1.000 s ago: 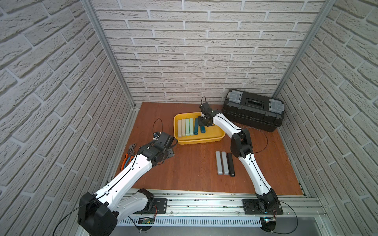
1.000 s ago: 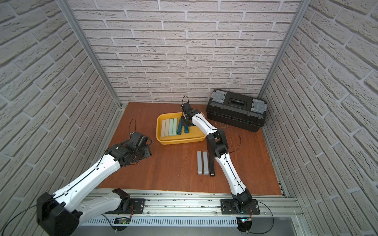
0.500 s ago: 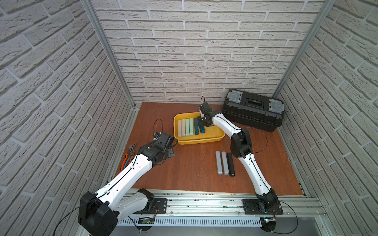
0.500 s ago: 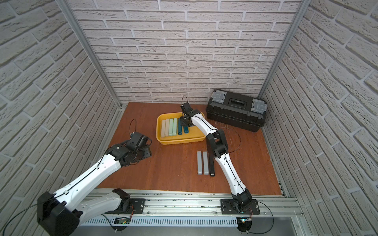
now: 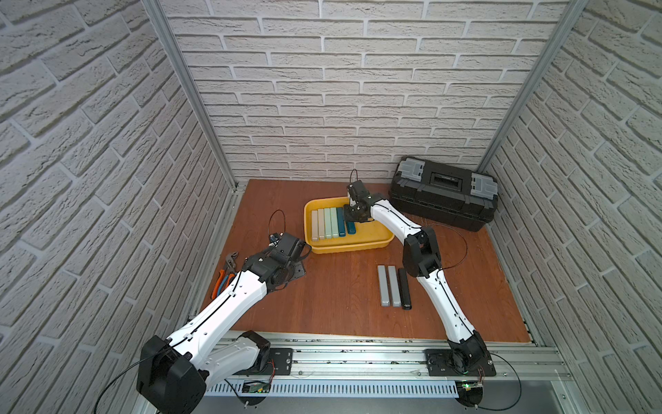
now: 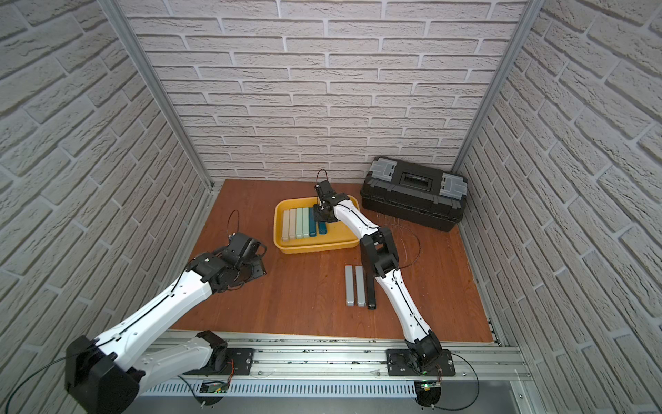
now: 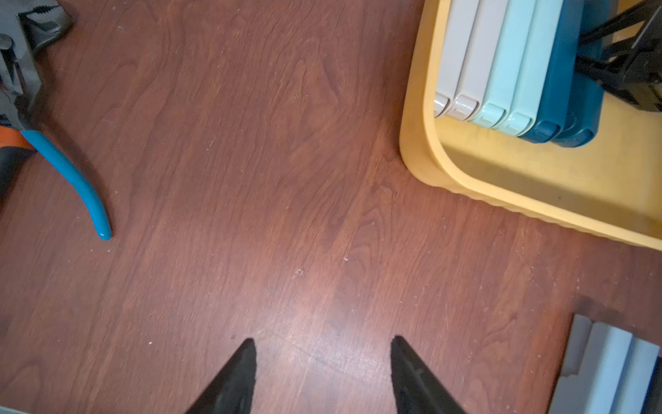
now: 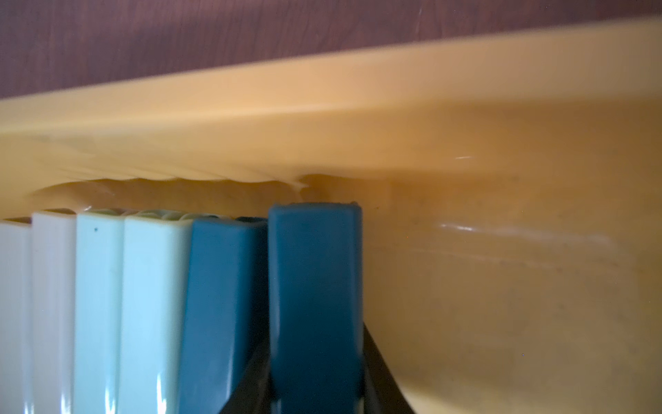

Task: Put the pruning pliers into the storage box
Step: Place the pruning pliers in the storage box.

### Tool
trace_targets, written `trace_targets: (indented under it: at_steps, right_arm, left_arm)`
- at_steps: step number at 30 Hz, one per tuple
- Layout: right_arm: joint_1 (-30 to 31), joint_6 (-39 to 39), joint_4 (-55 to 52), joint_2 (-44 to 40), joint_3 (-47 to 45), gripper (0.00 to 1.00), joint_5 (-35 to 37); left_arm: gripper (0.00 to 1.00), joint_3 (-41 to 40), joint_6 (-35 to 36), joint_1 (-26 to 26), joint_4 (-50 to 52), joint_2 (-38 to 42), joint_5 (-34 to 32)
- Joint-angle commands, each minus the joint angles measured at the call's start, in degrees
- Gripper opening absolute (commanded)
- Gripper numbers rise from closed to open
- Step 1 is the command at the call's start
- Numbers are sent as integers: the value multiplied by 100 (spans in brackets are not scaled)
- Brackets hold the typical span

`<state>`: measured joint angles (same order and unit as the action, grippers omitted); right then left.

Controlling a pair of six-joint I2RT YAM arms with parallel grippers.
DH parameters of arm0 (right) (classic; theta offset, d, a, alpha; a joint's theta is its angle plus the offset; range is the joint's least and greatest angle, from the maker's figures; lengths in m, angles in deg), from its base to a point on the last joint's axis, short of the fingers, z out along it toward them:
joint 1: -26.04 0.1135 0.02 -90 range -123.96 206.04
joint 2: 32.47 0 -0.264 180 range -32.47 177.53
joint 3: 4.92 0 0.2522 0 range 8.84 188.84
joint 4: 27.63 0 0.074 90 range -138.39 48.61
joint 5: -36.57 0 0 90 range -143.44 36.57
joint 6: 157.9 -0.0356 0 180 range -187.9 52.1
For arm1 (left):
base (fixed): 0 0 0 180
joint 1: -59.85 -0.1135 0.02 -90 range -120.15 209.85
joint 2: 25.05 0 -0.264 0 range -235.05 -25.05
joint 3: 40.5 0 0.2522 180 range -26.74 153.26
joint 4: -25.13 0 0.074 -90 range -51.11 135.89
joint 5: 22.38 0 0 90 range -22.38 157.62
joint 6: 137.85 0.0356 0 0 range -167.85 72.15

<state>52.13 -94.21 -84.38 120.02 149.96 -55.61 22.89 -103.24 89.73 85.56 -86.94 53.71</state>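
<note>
The yellow storage box (image 5: 349, 247) (image 6: 315, 247) sits mid-table. Inside it, beige, mint and teal bars (image 5: 327, 224) lie side by side. My right gripper (image 5: 353, 215) (image 8: 315, 344) reaches into the box, shut on a teal bar (image 8: 315, 286) (image 5: 351, 227) at the right end of that row, its far end close to the box wall. Two grey bars (image 5: 388, 285) and a black bar (image 5: 404, 288) lie on the table in front of the box. My left gripper (image 5: 295, 272) (image 7: 322, 344) hangs open over bare wood left of the box, holding nothing.
A black toolbox (image 5: 444, 202) stands at the back right. Orange-handled and blue-handled pliers (image 5: 224, 277) (image 7: 71, 175) lie by the left wall. Brick-patterned walls close in three sides, and a metal rail runs along the front.
</note>
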Motion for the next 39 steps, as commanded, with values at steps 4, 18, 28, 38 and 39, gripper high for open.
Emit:
trace_targets:
  at_steps: [4,18,28,38,39]
  right_arm:
    - [54,-48,121,-47,56,27,57]
    - [24,-85,-103,-581,55,37,97]
    - [28,28,-326,-1058,43,40,143]
    - [87,770,-808,-2566,-957,48,1013]
    - [104,796,-795,-2783,-1183,52,1078]
  left_arm:
    - [60,-122,-35,-36,-134,22,37]
    - [60,-129,37,-30,-317,30,125]
    - [61,-110,35,-25,-416,188,160]
    - [61,6,279,-18,-879,-68,491]
    - [61,37,296,-18,-930,-115,511]
